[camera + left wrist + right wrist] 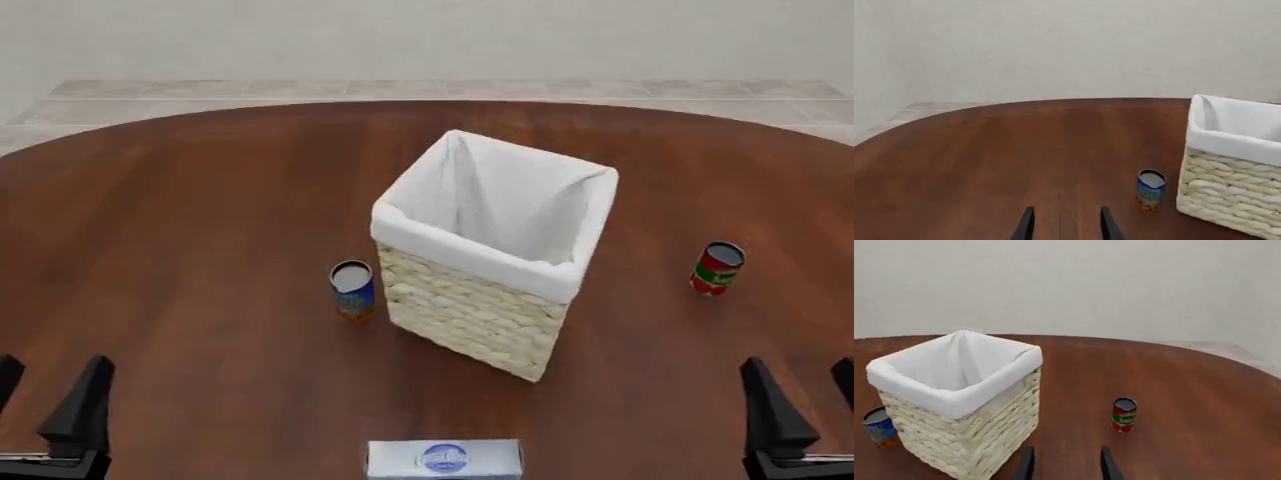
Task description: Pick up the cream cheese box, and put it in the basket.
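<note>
Cream cheese box is what I am after, but I will take the scene from the biggest thing down. Biggest is the round wooden table, which carries everything. Next comes the basket, tall, woven, with a white cloth liner over its rim; it stands ahead of both my claws, roughly midway between them and well beyond their tips. It is upright, open at the top, and looks empty as far as I can see into it.

Then the box itself: it lies flat on the table at the near edge of the front view, between my two claws and level with them, on the near side of the basket and apart from it. Neither wrist camera shows it.

Smallest are two cans: a blue one just beside the basket on my left claw's side, and a red one standing ahead of my right claw, well apart from the basket.

My left claw and right claw are both spread and hold nothing, hovering low near the table's edge.

I judge the pick not yet begun. The next move calls for swinging one claw inward over the box, lining the fingers across its narrow width, and descending.
</note>
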Available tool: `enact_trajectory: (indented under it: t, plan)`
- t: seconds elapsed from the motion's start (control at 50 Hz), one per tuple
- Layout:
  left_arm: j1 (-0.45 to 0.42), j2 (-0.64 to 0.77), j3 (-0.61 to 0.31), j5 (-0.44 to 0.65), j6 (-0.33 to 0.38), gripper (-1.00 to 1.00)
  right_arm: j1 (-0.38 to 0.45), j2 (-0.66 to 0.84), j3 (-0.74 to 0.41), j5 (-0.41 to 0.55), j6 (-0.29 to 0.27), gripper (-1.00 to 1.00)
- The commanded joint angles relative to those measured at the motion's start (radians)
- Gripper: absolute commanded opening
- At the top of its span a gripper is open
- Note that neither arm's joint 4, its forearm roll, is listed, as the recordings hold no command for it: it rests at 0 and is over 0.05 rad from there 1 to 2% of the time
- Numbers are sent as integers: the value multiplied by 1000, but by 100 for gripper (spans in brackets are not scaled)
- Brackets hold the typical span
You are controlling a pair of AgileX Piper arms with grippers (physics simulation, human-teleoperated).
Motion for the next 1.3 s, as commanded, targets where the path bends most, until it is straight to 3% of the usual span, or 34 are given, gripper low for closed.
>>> enact_trajectory:
  t: [0.02, 0.34, 0.62, 1.04, 1.3]
  plan:
    - [-2, 5, -2, -1, 0, 100, 21, -1, -4, -13, 24, 100]
    - [-4, 13, -2, -6, 1, 100, 30, 2, -17, 5, 23, 100]
    - [-10, 12, -1, -2, 2, 100, 86, 64, -78, -17, 21, 100]
    - [-16, 13, -1, -2, 3, 100, 203, 197, -145, -82, -41, 100]
    - [-17, 29, 0, -16, 5, 100, 299, 395, -218, -194, -116, 100]
